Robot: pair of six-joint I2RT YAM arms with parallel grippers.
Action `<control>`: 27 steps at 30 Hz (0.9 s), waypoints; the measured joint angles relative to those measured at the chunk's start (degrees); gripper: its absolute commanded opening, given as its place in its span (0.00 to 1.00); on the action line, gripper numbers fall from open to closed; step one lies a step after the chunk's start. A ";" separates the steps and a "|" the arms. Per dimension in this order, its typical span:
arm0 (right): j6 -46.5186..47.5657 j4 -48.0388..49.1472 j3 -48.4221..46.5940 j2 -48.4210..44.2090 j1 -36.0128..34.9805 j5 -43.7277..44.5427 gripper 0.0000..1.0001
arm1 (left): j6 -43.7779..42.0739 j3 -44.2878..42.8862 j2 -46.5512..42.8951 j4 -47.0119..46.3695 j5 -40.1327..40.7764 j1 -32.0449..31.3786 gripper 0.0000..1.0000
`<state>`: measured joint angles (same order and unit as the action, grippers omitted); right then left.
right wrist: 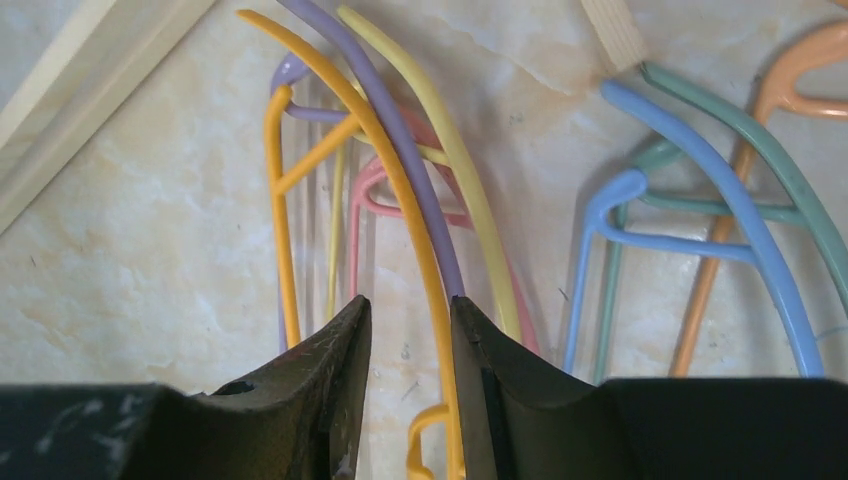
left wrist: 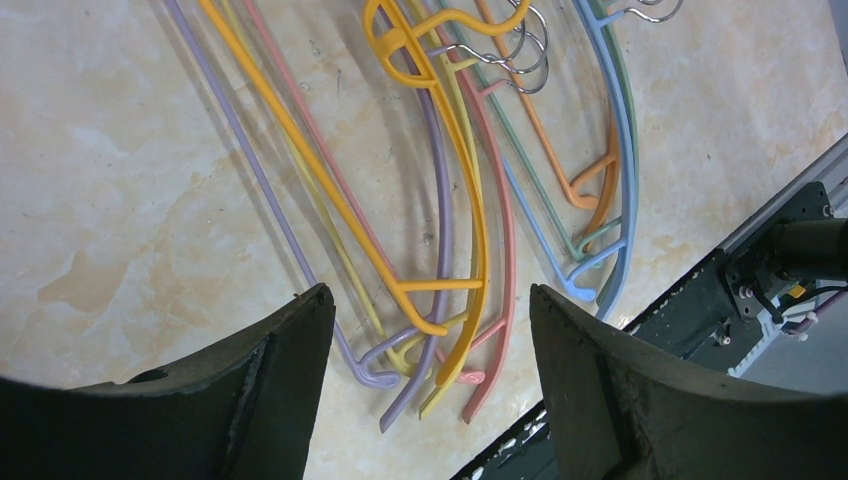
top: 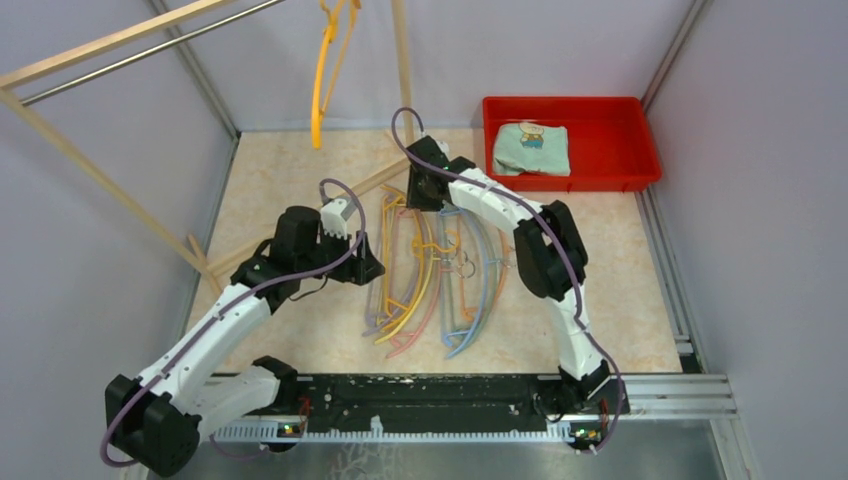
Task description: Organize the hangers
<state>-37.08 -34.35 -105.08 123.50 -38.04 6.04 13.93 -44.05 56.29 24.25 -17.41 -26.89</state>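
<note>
Several hangers lie in a pile (top: pixel 430 280) on the table; one orange-yellow hanger (top: pixel 322 80) hangs from the rail. My left gripper (top: pixel 365 265) hovers open over the pile's left side; in its wrist view the jaws (left wrist: pixel 428 295) stand wide apart above the ends of the purple hanger (left wrist: pixel 250 170), orange hanger (left wrist: pixel 300 150) and pink hanger (left wrist: pixel 505 250). My right gripper (top: pixel 425 195) is at the pile's far end. Its jaws (right wrist: pixel 408 302) stand narrowly apart around the orange hanger's arm (right wrist: pixel 400 190), beside purple (right wrist: pixel 400 130) and yellow (right wrist: pixel 450 150) ones. Blue (right wrist: pixel 720 190) and green (right wrist: pixel 790 180) hangers lie to the right.
A red bin (top: pixel 640 170) holding a folded cloth (top: pixel 532 148) stands at the back right. The pale wooden rack frame (top: pixel 90 170) with its metal rail (top: pixel 150 55) stands at the left and back. Its base bar (right wrist: pixel 90 90) lies beside the hangers.
</note>
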 measured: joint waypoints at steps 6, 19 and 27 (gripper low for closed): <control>1.09 -0.74 -1.97 3.78 -0.72 -1.22 0.34 | 0.20 0.00 1.07 -0.68 0.04 -0.42 0.77; 2.99 -2.95 -1.79 5.92 -0.79 -1.18 0.10 | 1.25 -0.04 1.11 -0.81 0.55 -1.05 0.74; 3.65 -6.97 -2.69 4.00 -0.92 -1.38 0.11 | 0.00 -6.01 5.16 -0.81 5.49 -8.76 0.73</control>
<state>-33.43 -41.32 -107.77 127.50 -38.96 4.67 13.93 -50.06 61.45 23.44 -11.92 -35.66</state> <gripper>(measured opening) 0.116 0.727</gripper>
